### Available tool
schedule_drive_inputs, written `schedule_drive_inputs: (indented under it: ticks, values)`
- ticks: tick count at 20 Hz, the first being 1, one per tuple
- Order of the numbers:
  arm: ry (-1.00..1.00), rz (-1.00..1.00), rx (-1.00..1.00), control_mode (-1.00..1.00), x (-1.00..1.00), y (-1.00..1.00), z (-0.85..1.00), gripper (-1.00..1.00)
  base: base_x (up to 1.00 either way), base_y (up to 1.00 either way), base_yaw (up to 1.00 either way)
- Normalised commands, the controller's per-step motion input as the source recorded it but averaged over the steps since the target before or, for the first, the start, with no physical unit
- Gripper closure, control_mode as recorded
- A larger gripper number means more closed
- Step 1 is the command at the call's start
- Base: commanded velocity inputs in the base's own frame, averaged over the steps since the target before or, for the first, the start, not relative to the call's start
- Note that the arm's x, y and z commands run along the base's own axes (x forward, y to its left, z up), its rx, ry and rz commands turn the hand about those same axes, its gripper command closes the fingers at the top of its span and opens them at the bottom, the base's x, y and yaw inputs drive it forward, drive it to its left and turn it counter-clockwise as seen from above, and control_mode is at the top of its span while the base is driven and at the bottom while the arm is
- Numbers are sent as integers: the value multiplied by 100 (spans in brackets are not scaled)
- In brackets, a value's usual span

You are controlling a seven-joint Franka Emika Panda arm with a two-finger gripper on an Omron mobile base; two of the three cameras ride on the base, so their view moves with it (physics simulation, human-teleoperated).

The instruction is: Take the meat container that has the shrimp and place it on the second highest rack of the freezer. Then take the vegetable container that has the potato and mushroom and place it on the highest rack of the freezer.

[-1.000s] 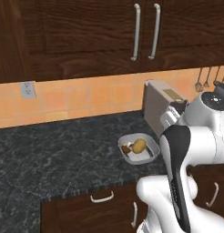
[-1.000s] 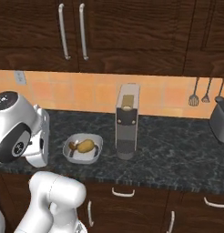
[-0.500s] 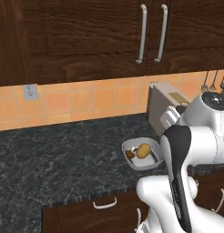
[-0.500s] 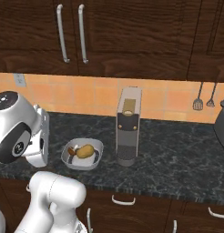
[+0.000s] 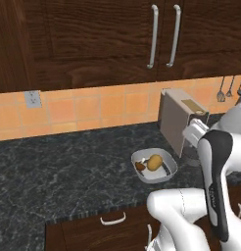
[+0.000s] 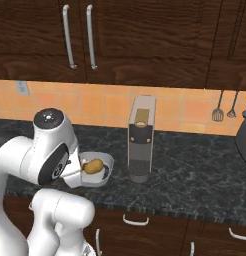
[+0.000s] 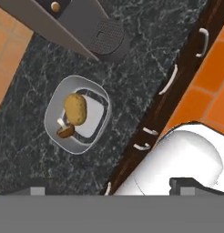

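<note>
Fingers (image 7: 111,186) spread wide and empty above the pale grey tub (image 7: 101,98) holding tan potato (image 7: 75,109) and brown-capped mushroom (image 7: 65,132), I judge its freezer trip remains.

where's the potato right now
The potato lies in a grey tub on the dark counter, beside the mushroom, just left of the coffee machine.

Two base views flanking the arm, sharing counter (image 5: 68,166) and vegetable container (image 5: 154,165); hand view straight down.
</note>
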Motion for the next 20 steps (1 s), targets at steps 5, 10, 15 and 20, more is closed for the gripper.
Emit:
schedule_drive_inputs:
  ticks: [5,10,15,20]
  values:
    - [0,27,-9,-100,44,-1,-40,-100,0,0,0]
    - [0,5,-9,-100,11,0,-66,-100,0,0,0]
    - [0,-2,0,-100,0,-2,-35,-100,0,0,0]
    - [1,-3,0,-100,13,-10,-43,-100,0,0,0]
